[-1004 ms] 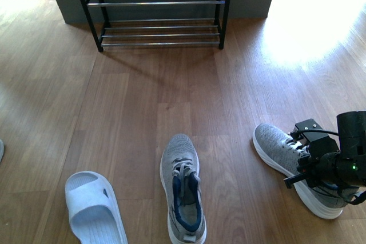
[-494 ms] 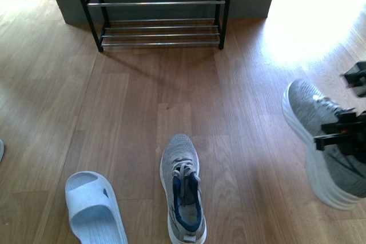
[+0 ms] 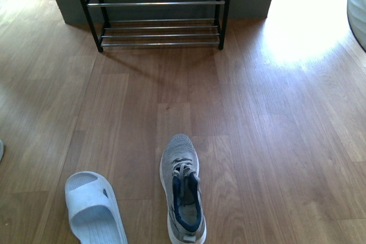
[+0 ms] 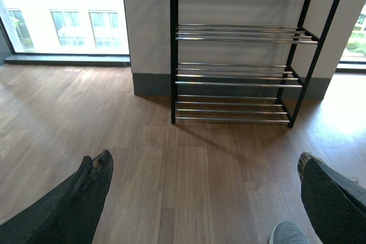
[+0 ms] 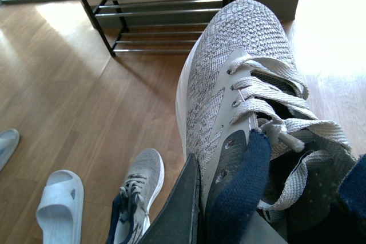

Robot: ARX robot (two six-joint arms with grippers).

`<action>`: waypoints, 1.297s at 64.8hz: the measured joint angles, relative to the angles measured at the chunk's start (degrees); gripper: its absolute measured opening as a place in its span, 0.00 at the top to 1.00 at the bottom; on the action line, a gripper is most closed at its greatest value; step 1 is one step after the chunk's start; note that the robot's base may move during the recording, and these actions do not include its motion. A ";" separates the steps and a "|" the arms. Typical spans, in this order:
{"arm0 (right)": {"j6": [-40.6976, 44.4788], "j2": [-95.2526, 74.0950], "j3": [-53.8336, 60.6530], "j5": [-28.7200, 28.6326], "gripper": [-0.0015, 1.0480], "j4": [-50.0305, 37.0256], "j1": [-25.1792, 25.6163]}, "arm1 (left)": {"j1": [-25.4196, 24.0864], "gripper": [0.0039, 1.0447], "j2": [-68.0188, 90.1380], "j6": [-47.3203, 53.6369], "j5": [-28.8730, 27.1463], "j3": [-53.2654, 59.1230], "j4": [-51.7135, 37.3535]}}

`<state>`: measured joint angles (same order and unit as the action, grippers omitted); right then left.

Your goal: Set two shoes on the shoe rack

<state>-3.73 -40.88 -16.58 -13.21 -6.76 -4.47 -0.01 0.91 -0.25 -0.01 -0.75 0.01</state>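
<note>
Shoes were not yet seen on the shoe rack (image 3: 160, 3); its chrome bars (image 4: 234, 83) were bare on every shelf that was shown. The rack was stood at the far edge of the floor (image 3: 257, 112), against the wall (image 4: 148, 27).

One grey sneaker (image 5: 240, 55) was held up off the floor by the right gripper (image 5: 217, 215), which was closed on the shoe's side, by the navy lining. The sneaker's long way was pointed toe first at the rack, which was seen just past the toe. In the front view only a pale curved bit (image 3: 358, 10) was seen at the far right corner. It was judged to be this shoe's white sole.

The second sneaker (image 3: 183, 198) was seen on the floor at the near edge, toe to the rack too. A pale blue slide (image 3: 94, 210) was seen near it on the left. The left gripper (image 4: 203, 161) was spread wide, and nothing was held in it.

The held shoe was judged to need carrying forward and a little left, then setting down on the bars.
</note>
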 joint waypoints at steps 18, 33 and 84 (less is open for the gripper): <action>-0.55 -0.09 0.28 -0.31 0.99 0.13 -0.17 | 0.00 0.09 0.00 0.00 -0.09 0.00 0.00; -0.61 -0.11 0.28 0.09 0.99 0.13 -0.24 | 0.00 0.09 0.00 0.00 -0.04 0.00 0.00; -0.83 -0.04 0.33 0.33 0.99 0.13 -0.17 | 22.97 0.09 112.78 -29.70 -16.24 -31.54 -23.32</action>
<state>-4.56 -40.93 -16.25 -12.88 -6.63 -4.64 22.96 113.69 -29.95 -16.25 -32.29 -23.31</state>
